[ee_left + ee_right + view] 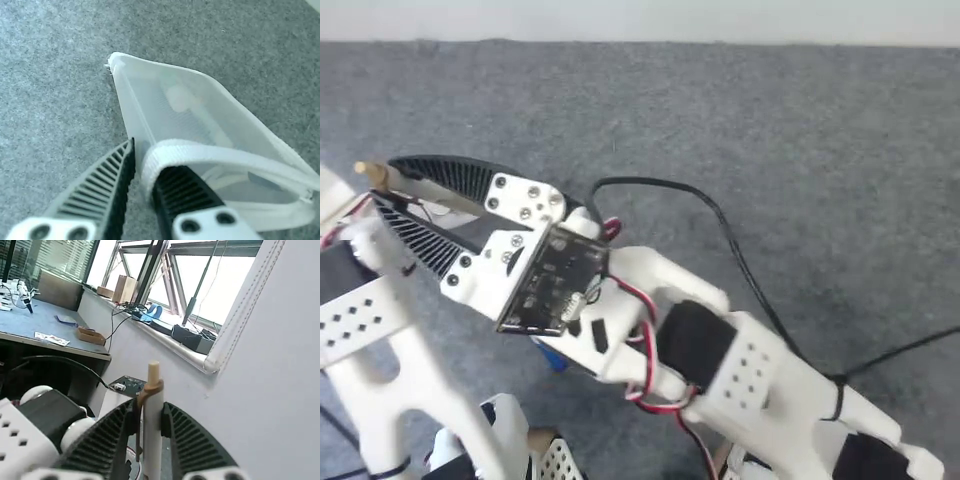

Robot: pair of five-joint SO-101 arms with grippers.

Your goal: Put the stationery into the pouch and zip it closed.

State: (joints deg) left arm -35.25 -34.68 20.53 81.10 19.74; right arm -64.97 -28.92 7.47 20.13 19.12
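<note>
The left gripper [146, 157] had the pouch [200, 115] by its rim, one finger inside the mouth and the other outside. They were closed to a narrow gap on the white edge band. The pouch hung above the grey mat [60, 75] with its far corner pointing away from the gripper, and pale shapes showed through its mesh wall, too faint to name. The right gripper [150, 412] pinched a pen [153, 390] partway along its barrel, the tan tip standing clear above the fingers. In the high view this arm stretched across the table from the lower right, with the other arm's white frame just beside it.

The pen probably had yet to go in, and several things could spoil that. The mouth was held at one point only, so the soft rim might sag and close the opening, and the pen could then land on the wall rather than in the mouth. The long free tip might also catch the edge band and drag the pouch, or pull the rim out of the left fingers. A thin band in a light pinch would slip easily. With the arms so close, a turn of the right wrist might knock it against the left arm. A pen left poking out would block the zip.
</note>
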